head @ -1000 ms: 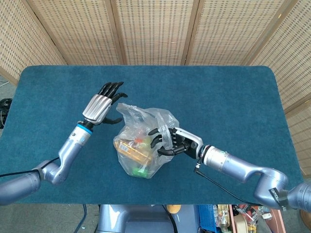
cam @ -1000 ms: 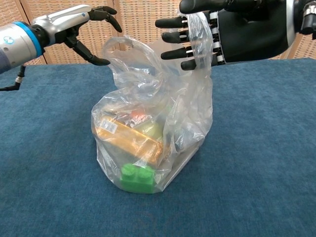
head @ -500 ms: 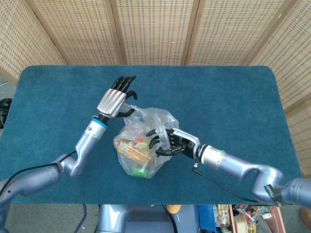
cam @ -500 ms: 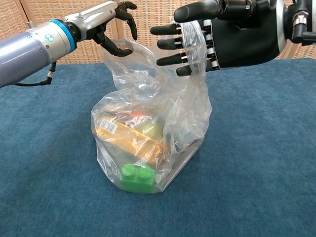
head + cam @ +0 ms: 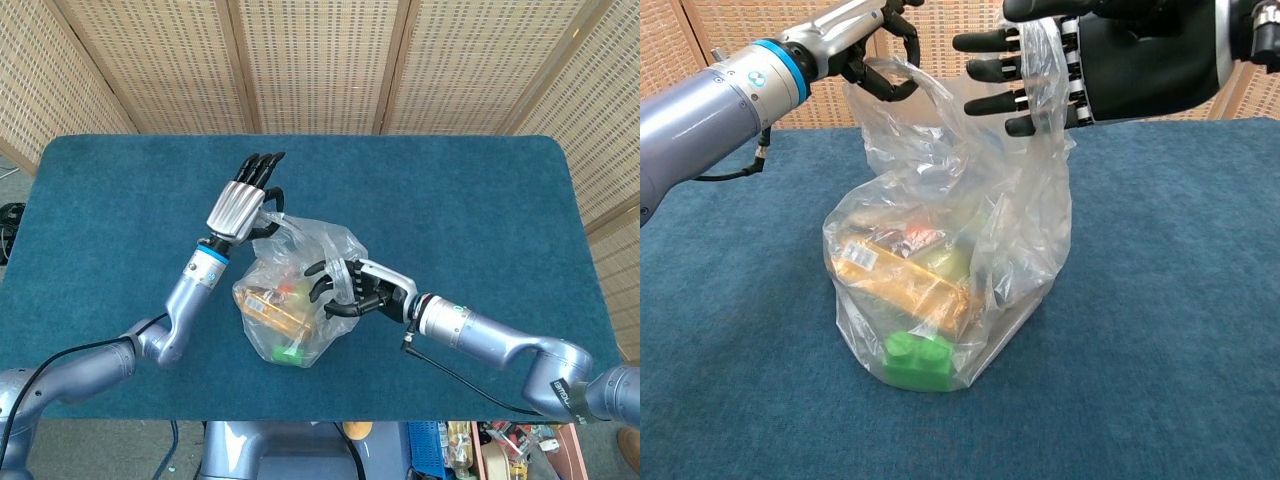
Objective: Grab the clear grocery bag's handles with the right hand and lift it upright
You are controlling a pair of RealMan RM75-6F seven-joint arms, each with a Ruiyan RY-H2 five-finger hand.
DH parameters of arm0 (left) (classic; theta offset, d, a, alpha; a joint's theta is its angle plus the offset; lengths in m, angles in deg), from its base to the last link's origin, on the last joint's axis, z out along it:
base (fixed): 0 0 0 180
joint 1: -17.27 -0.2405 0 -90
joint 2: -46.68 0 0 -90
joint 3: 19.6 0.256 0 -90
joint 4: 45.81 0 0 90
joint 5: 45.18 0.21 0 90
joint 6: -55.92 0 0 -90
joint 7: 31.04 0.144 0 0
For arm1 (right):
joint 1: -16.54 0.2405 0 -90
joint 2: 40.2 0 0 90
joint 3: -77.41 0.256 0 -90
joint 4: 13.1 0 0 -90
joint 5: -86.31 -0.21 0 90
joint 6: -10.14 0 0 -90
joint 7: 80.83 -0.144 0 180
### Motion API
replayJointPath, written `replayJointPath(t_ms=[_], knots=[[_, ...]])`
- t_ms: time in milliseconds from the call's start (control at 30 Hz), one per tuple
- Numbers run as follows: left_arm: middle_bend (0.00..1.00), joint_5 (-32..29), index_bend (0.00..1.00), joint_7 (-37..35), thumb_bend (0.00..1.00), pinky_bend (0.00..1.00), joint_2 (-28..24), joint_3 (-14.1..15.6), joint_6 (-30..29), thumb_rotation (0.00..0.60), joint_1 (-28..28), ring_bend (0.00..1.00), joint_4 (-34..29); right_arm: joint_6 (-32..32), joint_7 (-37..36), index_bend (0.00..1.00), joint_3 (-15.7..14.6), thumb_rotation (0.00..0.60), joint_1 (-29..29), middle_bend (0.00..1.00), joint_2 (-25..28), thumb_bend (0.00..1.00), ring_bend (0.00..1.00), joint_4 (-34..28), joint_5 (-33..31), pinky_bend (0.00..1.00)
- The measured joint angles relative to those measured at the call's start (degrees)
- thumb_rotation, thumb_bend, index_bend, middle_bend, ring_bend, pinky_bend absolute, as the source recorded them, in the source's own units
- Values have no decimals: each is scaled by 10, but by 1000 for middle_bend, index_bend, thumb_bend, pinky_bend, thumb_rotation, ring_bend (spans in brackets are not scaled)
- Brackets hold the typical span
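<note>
Chest view shows the clear grocery bag (image 5: 940, 290) standing mid-worktop (image 5: 1160, 330), one handle (image 5: 1045, 70) draped over the right hand (image 5: 1110, 60), fingers (image 5: 990, 72) spread (not yet closed). The left hand (image 5: 875, 50) pinches the other handle (image 5: 905, 80), just left.

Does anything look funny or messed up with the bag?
Nothing is spilled or torn. The clear bag sits on the table with its things inside. One oddity: its handles are split, one looped over the right hand, the other hooked by the left hand.
</note>
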Motion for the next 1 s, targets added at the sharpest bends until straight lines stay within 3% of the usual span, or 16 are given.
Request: replayJointPath(t_ms=[300, 500, 600, 667, 733, 1000], knots=[[0, 40, 623, -84, 426, 0, 4, -1, -74, 600, -10, 0, 17, 11, 0, 276, -12, 600, 5, 454, 5, 343, 280, -1, -4, 444], [0, 52, 557, -124, 410, 0, 15, -4, -106, 600, -12, 0, 31, 15, 2, 277, -20, 600, 7, 454, 6, 347, 280, -1, -7, 444], [0, 60, 406, -156, 407, 0, 27, -7, -134, 600, -12, 0, 49, 17, 3, 278, -23, 600, 9, 454, 6, 345, 280, 0, -7, 444], [0, 66, 177, -176, 401, 0, 34, -9, -151, 600, -11, 0, 61, 18, 3, 278, -25, 600, 10, 454, 6, 345, 280, 1, -8, 444], [0, 72, 40, -195, 392, 0, 40, -11, -165, 600, -10, 0, 74, 18, 3, 278, -27, 600, 11, 454, 6, 344, 280, 2, -9, 444], [0, 77, 0, -197, 314, 0, 21, -9, -164, 600, -9, 0, 56, 20, 4, 277, -31, 600, 11, 454, 3, 346, 279, 9, -18, 444]])
